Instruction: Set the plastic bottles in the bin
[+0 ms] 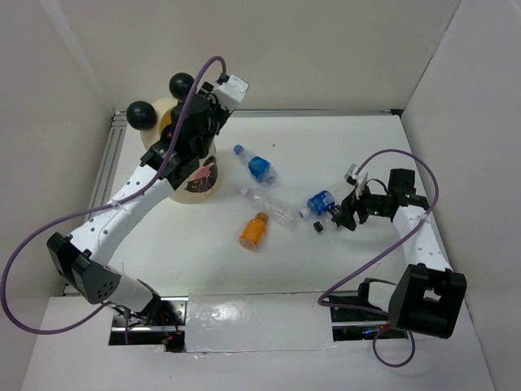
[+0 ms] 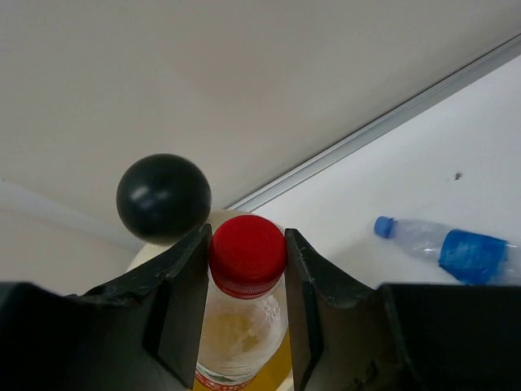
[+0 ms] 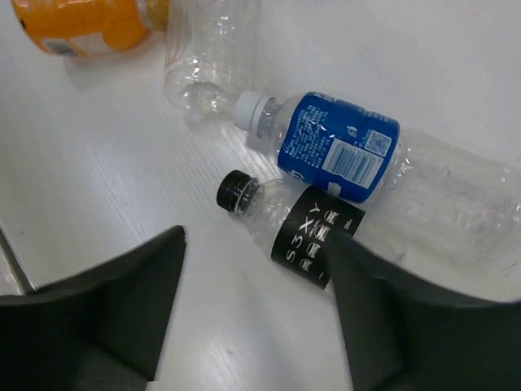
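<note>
Now left tool [image 2: 247, 241] grips red-capped clear bottle [image 2: 243, 322] over cream cylindrical bin [image 1: 189, 192] for drop; right tool [image 3: 255, 241] open by black-labelled bottle [image 3: 314, 237].

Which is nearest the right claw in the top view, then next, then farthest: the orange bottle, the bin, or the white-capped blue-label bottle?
1. The white-capped blue-label bottle, lying just left of the right claw.
2. The orange bottle, further left, around mid-table.
3. The bin, at the far left, under the left arm.
</note>
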